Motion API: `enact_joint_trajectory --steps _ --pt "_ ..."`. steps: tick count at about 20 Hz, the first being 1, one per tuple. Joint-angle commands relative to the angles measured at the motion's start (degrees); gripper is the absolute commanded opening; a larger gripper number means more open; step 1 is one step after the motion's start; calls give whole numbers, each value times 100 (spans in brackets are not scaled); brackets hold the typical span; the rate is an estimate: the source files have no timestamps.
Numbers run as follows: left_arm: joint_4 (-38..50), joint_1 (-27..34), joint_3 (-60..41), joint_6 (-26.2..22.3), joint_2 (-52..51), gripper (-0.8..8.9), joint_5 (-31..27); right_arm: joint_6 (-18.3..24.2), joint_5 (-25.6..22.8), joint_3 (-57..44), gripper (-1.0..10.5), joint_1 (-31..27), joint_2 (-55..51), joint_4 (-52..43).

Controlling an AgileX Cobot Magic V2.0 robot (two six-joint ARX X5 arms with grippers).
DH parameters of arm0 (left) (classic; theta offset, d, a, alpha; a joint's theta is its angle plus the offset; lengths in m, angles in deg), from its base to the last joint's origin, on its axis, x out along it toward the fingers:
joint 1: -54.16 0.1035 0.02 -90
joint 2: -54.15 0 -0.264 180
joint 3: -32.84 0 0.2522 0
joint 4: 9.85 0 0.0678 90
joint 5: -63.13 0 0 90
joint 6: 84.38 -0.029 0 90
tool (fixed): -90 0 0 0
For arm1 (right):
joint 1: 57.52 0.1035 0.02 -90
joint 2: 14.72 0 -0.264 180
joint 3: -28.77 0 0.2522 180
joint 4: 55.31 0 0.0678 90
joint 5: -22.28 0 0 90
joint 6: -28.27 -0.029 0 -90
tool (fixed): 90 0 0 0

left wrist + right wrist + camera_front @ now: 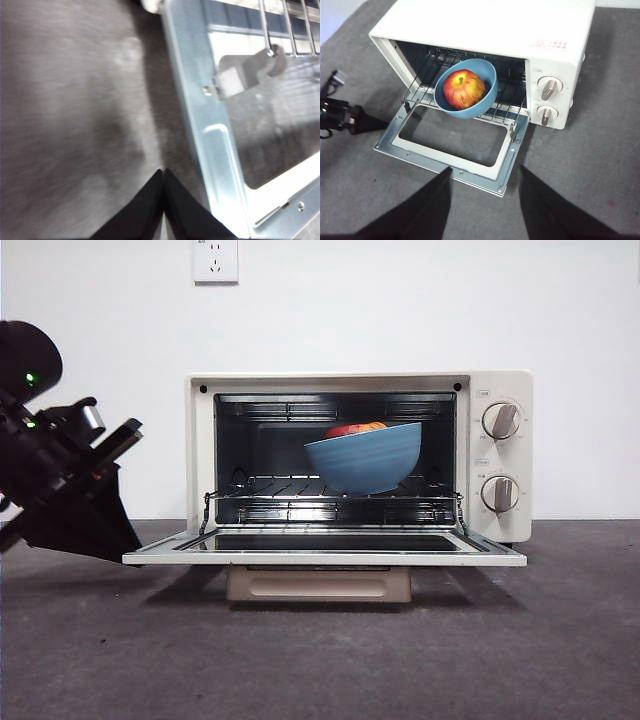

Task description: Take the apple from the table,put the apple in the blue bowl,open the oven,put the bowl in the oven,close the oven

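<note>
We see the oven point(360, 465) standing wide open on the table point(320, 660), its glass door point(325, 545) folded down flat toward us. On the wire rack point(300, 490) inside sits the blue bowl point(365, 458), tilted a little, resting toward the rack's front edge and nearer the knob side. The apple point(464, 90) lies in the bowl, red and yellow with its stem up; from the front only its top peeks over the rim.

The left gripper point(163, 172) is low over the table just beside the door's outer side edge, its two black jaws pressed together tip to tip, nothing between them. In the front view that arm point(60, 480) shows dark at the left edge, a green light glowing on it.

The right gripper point(485, 172) hovers high above the table in front of the open door, jaws spread well apart and empty.

For writing, we spot a red warning label point(550, 45) on the oven's top, too small to read. Small markings ring the two grey knobs point(500, 422), also unreadable. A white wall socket point(215, 260) sits above.
</note>
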Motion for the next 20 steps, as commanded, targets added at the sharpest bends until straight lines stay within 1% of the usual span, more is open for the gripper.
enact_joint_trajectory --steps 1,4,6,8,10,13,17,20 --pt "175 -107 46 81 284 6 87 44 4 127 206 35 -81 11" --pt "286 -203 46 85 433 6 212 39 -11 127 206 35 -267 13" --pt "345 -221 46 98 483 6 498 20 -63 127 206 35 -358 22" --pt "511 -221 46 243 483 6 824 17 -63 127 206 35 -428 87" --pt "859 -188 48 535 483 6 1220 15 -79 127 206 35 -444 175" --pt "1495 -138 50 1067 483 6 1467 -61 -105 127 206 35 -448 317" --pt "2468 -79 68 1801 483 6 1502 -76 -105 127 206 35 -448 452" --pt "3381 -35 74 2341 483 6 1473 -96 -105 127 206 35 -448 459"
